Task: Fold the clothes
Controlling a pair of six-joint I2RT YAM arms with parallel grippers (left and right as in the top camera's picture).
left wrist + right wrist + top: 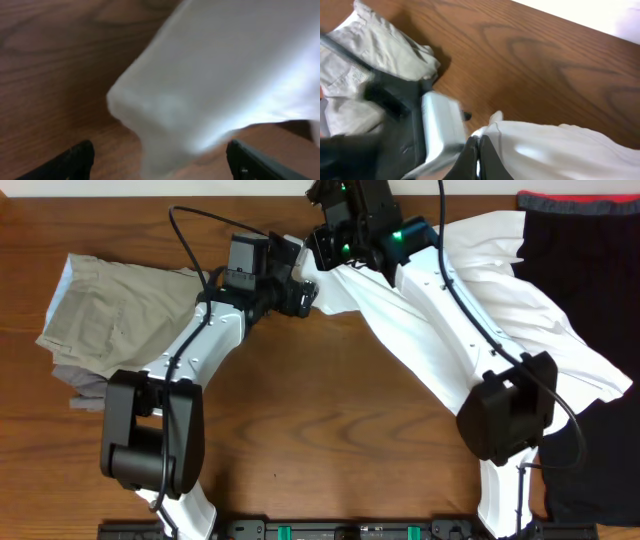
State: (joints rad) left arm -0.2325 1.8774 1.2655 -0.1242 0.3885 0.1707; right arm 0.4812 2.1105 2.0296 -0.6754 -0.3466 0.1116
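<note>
The clothes, a white T-shirt (560,340), lie crumpled from the table's top centre out to the right. My right gripper (324,258) holds the shirt's left end raised; in the right wrist view its fingers (479,156) are pressed together on the white hem (560,150). My left gripper (307,293) sits just left of that end. In the left wrist view the left gripper (160,160) is open wide, and a hanging tip of the shirt (215,75) dangles between its dark fingertips (75,160) without touching them.
Folded khaki trousers (110,320) lie at the left, close behind the left arm, and show in the right wrist view (380,55). A black garment with a red band (585,240) lies at the right under the shirt. Bare wood (330,410) spans the middle front.
</note>
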